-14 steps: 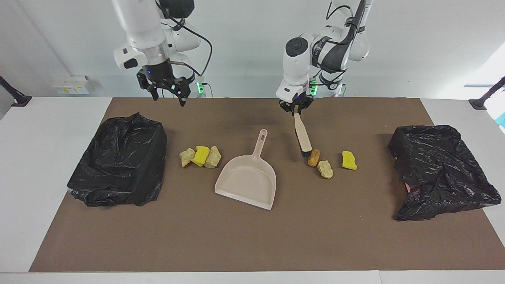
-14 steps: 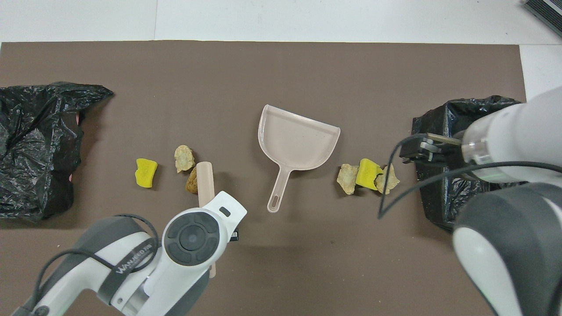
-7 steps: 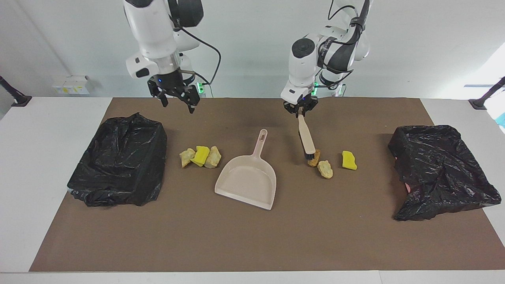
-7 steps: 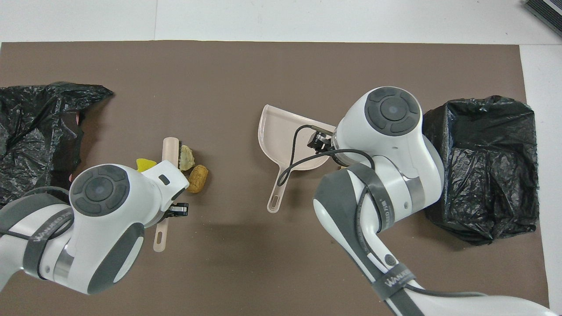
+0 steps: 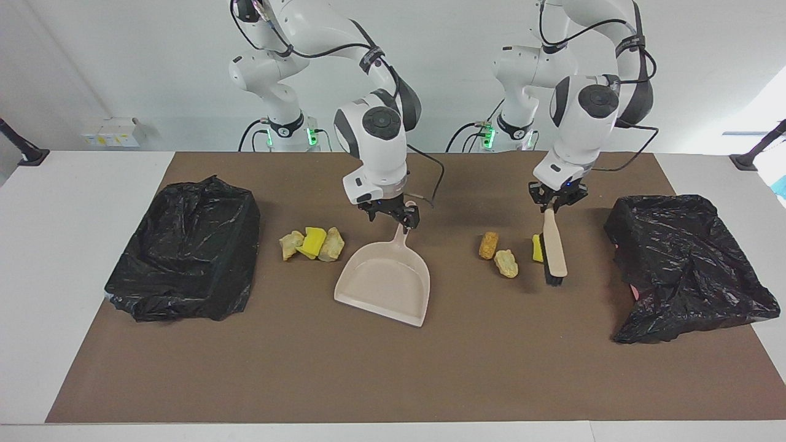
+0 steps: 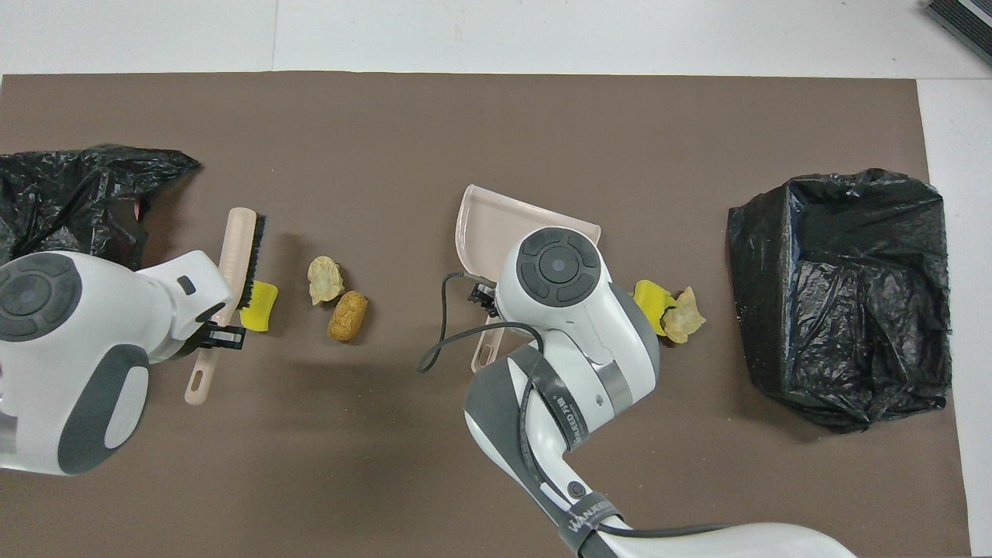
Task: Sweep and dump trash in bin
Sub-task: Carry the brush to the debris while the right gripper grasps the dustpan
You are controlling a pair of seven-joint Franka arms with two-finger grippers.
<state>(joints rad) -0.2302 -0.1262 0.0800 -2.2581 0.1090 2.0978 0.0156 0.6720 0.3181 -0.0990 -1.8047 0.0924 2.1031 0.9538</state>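
My left gripper [image 5: 556, 202] is shut on the handle of a beige brush [image 5: 554, 245]. The brush slants down, its black bristles [image 6: 254, 260] beside a yellow trash chunk [image 6: 260, 304], between that chunk and the bin at the left arm's end. An orange-brown chunk [image 5: 488, 244] and a tan chunk [image 5: 506, 263] lie between the brush and the pink dustpan [image 5: 384, 282]. My right gripper [image 5: 393, 216] is open, above the end of the dustpan's handle [image 5: 402, 236]. Three more chunks [image 5: 314, 241] lie beside the dustpan toward the right arm's end.
Two bins lined with black bags stand on the brown mat, one at the right arm's end [image 5: 184, 258] and one at the left arm's end [image 5: 681, 264]. A cable [image 6: 442, 341] loops off the right arm's wrist over the mat.
The left gripper carried the brush from the orange-brown chunk over to the yellow chunk, toward its own end of the table. The right gripper swung from near its bin down toward the dustpan handle.
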